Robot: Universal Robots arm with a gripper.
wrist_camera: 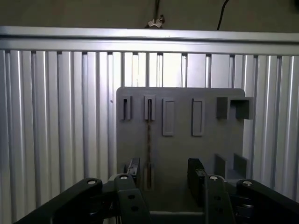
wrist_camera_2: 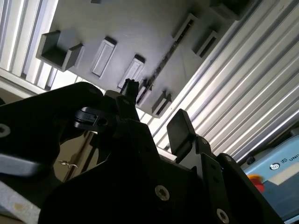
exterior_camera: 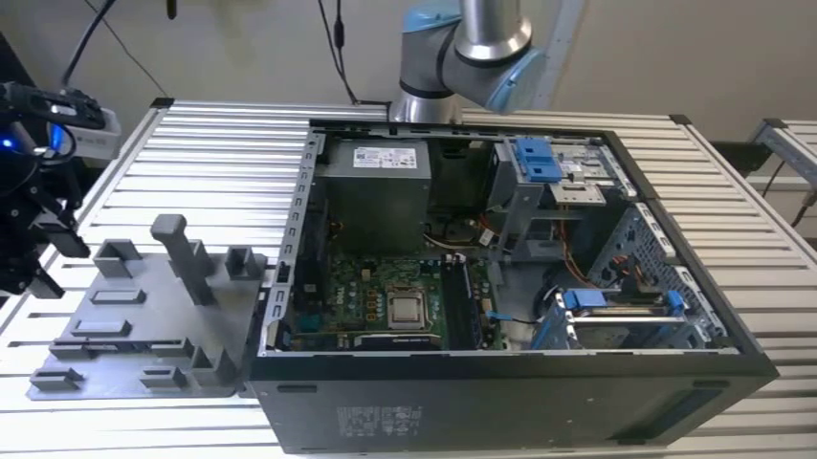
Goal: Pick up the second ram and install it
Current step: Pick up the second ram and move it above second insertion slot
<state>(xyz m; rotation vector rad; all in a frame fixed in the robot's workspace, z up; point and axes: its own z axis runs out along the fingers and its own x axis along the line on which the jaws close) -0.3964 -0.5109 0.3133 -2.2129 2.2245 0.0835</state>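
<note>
The second ram [wrist_camera: 149, 135] stands on edge in a slot of the grey holder plate [wrist_camera: 205, 154], showing as a thin dark strip. In the second wrist view the ram [wrist_camera_2: 164, 58] runs slantwise across the plate [wrist_camera_2: 117, 23]. My gripper [wrist_camera: 165, 173] hovers above the plate, open, its two black fingers [wrist_camera: 134, 170] set either side of the stick's near end, nothing held. In the second wrist view the gripper [wrist_camera_2: 156, 109] has its finger pads apart. In the exterior view the gripper [exterior_camera: 33, 239] hangs at the far left, beside the plate [exterior_camera: 141, 325].
An open computer case [exterior_camera: 511, 382] with its motherboard [exterior_camera: 383, 296] fills the middle of the ribbed metal table [exterior_camera: 217, 153]. Grey upright posts [exterior_camera: 179, 253] rise from the holder plate. The arm's base [exterior_camera: 460, 57] stands behind the case.
</note>
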